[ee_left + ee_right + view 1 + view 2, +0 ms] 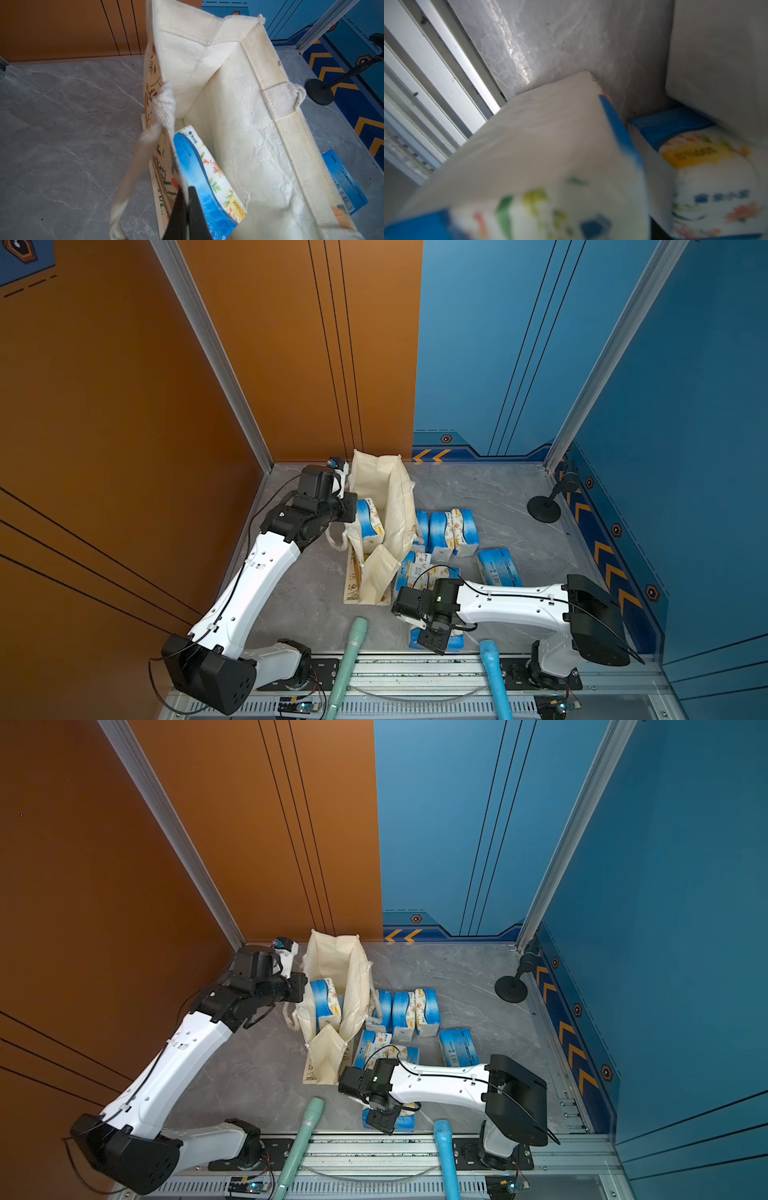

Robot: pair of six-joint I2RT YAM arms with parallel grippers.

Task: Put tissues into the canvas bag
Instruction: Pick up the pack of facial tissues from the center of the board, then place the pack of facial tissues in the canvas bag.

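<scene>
Inside canvas bag (395, 497), tissue pack (369, 524), long axis along the bag

Canvas bag (380, 479) mouth open; one pack (369, 522) inside, room beside. Loose packs (465, 531) crowd right flank.

You have eight tissue packs (441, 531) in sight: one inside the canvas bag (386, 489) at your left gripper (185, 192), one under your right gripper (419, 626), six beyond it. One bag, two arms (257, 572), one black stand (544, 508), two poles (353, 651).
</scene>
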